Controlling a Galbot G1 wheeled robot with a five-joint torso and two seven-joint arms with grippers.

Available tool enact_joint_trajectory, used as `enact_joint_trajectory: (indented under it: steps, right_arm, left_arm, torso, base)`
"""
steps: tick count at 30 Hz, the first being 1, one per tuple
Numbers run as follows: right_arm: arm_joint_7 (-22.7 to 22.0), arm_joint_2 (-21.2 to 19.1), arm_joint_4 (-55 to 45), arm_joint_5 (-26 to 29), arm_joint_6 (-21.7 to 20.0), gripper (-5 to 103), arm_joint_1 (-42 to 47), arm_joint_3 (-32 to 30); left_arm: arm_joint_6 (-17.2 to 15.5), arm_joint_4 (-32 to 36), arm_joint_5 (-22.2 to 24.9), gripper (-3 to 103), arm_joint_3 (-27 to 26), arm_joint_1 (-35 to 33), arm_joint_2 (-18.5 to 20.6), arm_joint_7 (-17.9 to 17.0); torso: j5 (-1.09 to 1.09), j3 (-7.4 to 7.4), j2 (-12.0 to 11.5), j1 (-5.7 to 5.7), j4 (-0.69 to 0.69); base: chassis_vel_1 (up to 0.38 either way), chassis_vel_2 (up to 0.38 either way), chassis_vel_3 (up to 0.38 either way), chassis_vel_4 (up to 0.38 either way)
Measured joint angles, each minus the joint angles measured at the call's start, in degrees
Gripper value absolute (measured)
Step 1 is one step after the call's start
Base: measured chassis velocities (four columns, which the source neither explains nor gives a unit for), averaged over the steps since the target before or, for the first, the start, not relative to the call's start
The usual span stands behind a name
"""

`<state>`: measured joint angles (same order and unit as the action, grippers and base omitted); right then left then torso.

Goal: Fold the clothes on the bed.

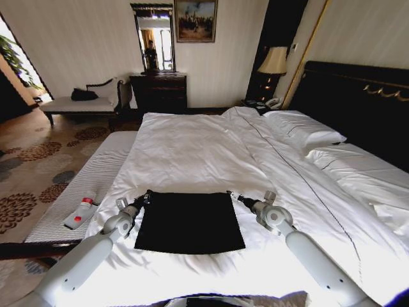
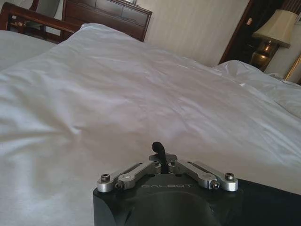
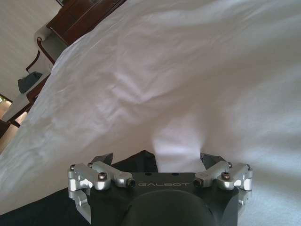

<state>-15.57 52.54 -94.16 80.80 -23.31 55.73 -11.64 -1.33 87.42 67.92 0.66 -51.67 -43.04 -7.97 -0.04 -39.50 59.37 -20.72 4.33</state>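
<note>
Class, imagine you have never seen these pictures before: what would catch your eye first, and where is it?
A black T-shirt, folded into a neat rectangle, lies dark against the white duvet at the near end of the bed. The left pincer sits at its far left corner and the right pincer at its far right corner. Beside the bed, a white and red bottle lies on a striped bench.

White tubular arms, black "GALBOT"-marked wrists, silver screwed linkages on each pincer [image 2: 159, 149].

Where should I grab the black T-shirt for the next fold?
Probably its two far corners. The T-shirt lies flat as a rectangle on the bed, and the left gripper and right gripper already sit there; come from the near edge.
</note>
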Motion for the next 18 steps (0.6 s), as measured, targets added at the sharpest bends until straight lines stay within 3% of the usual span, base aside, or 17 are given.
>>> enact_joint_trajectory:
  steps: [7,16,18]
  right_arm:
    - [0.23,1.9,0.66,0.64,-0.16,101,-0.38,-0.22]
    - [0.21,3.16,1.75,0.43,-0.44,88,-1.19,0.84]
    - [0.23,3.26,2.21,0.29,-0.46,77,-1.36,1.02]
  left_arm:
    - [-0.15,0.08,0.66,2,0.57,0.82,1.02,0.01]
    - [-0.2,0.61,0.69,2,0.74,0.62,1.15,-0.17]
    - [-0.2,0.69,0.69,2,0.74,0.5,1.21,-0.17]
  torso:
    - [0.01,0.0,0.0,0.0,0.0]
    - [0.0,0.0,0.0,0.0,0.0]
    - [0.0,0.0,0.0,0.0,0.0]
  base:
    - [0.0,0.0,0.0,0.0]
    - [0.0,0.0,0.0,0.0]
    - [0.0,0.0,0.0,0.0]
